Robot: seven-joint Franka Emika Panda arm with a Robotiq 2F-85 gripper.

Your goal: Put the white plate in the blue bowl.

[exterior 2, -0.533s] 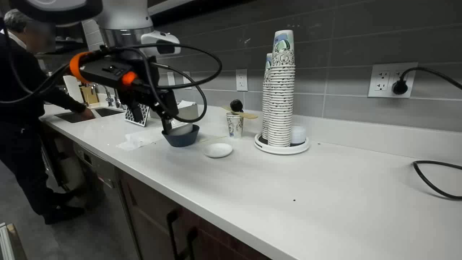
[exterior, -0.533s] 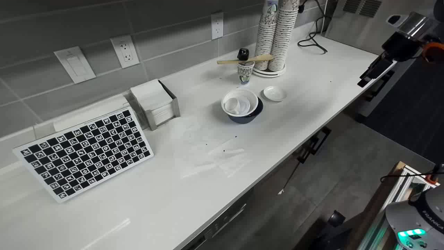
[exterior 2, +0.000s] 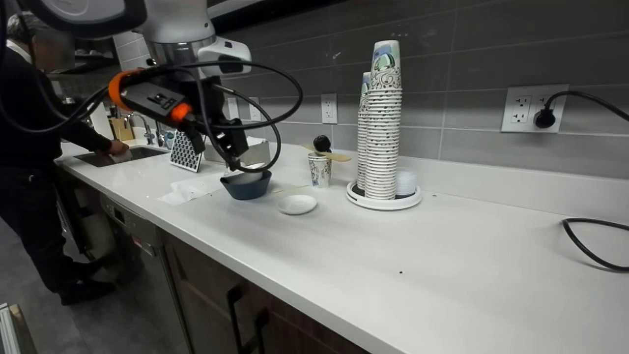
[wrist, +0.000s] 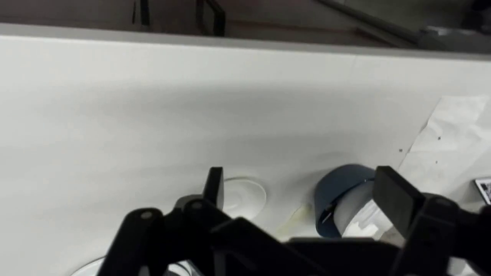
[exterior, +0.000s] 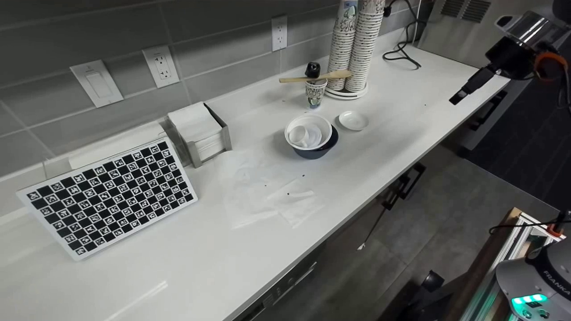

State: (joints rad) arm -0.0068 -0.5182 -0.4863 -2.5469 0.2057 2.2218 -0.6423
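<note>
A robot arm (exterior 2: 177, 19) holds its end effector (wrist: 299, 188) over a white table (exterior: 250, 263), the two fingers (wrist: 213, 186) spread wide apart with nothing gripped between them, as the wrist view shows. The white plate (exterior: 353, 120) lies flat on the table, well apart from the end effector. In both exterior views it rests just to the right of the blue bowl (exterior: 314, 154), the two not touching; in the wrist view it appears left of the bowl, its left edge partly hidden behind a finger.

A white bowl (exterior: 310, 119) sits tilted inside the blue bowl, holding a small white cup (exterior: 298, 135) and a pale item (exterior: 315, 133) too indistinct to name. Farther back, near the tiled wall (exterior: 223, 35), a paper cup (exterior: 315, 96) stands upright with a wooden utensil (exterior: 337, 76) lying across its top and a black object (exterior: 312, 69) on top too. To its right, tall stacks of paper cups (exterior: 342, 58) rise from a round white tray (exterior 2: 383, 206).

At left in an exterior view are a napkin holder (exterior: 225, 133) and a checkered board (exterior: 107, 198), with a thin white sheet (exterior: 267, 200) spread on the table nearer than the bowls. In an exterior view, a person (exterior 2: 27, 118) in dark clothing stands at far left beside a sink (exterior 2: 145, 152).
</note>
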